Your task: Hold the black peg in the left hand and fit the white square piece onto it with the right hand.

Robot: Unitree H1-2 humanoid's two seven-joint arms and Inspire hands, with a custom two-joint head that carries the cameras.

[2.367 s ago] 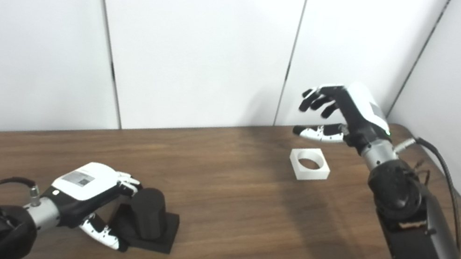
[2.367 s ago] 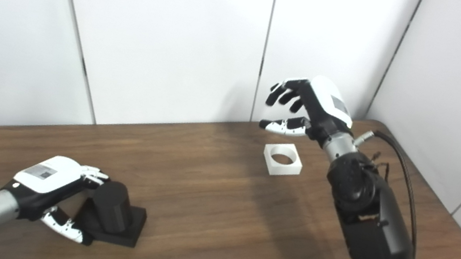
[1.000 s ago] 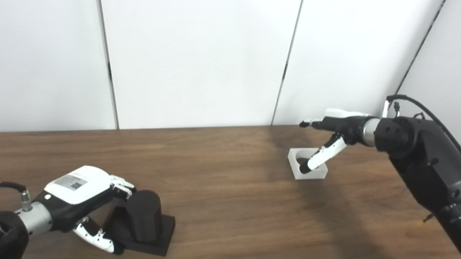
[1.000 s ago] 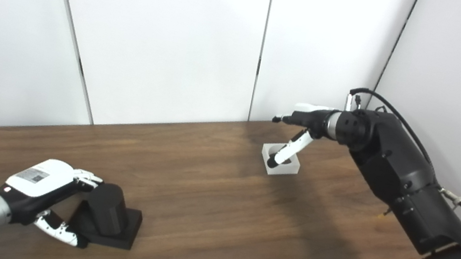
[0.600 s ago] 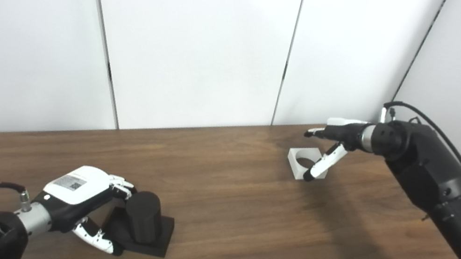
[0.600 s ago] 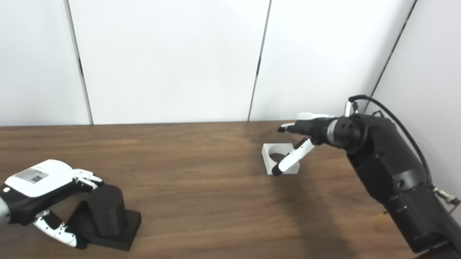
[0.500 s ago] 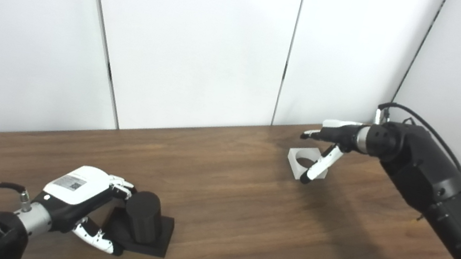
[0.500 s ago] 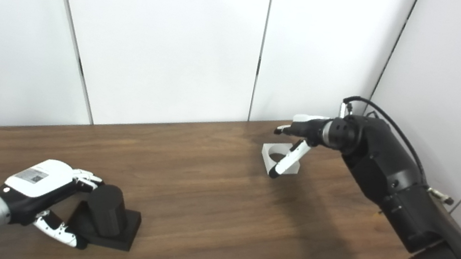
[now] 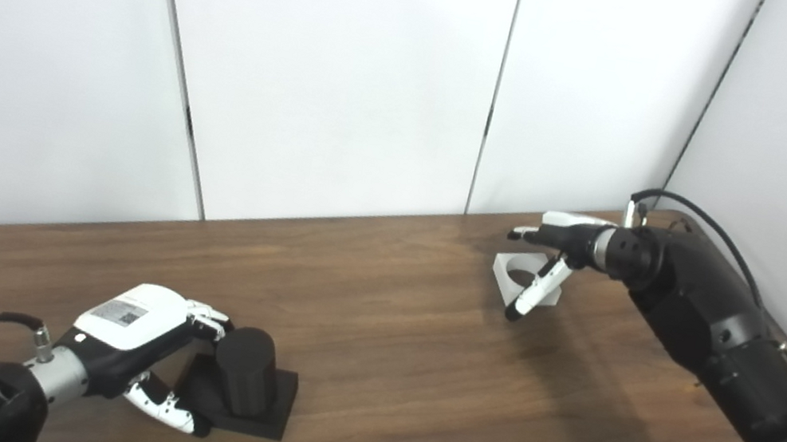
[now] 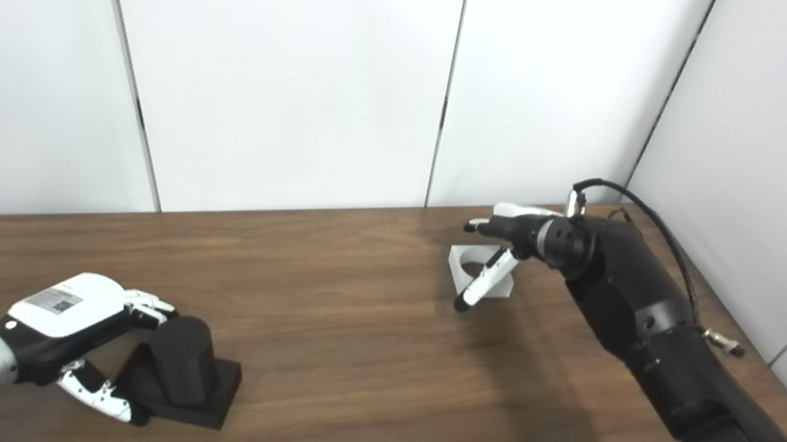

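The black peg (image 9: 244, 369), a cylinder on a square black base, stands on the table at the near left. My left hand (image 9: 134, 337) is curled round it, with fingers on the cylinder's left side and the thumb by the base's front corner. The white square piece (image 9: 503, 279) with a round hole lies at the far right. My right hand (image 9: 557, 246) is over it and open. Its fingers reach flat above the far edge. Its thumb hangs down across the near left side, tip past the piece's corner. The piece is not gripped.
The brown wooden table (image 9: 413, 386) runs between the two hands. White wall panels close in the back and the right side, near the white piece. A cable loops off the right forearm (image 10: 639, 297).
The right hand has come down from above the white piece and turned flat. Its thumb came down to the near left corner. The left hand and the peg have not moved.
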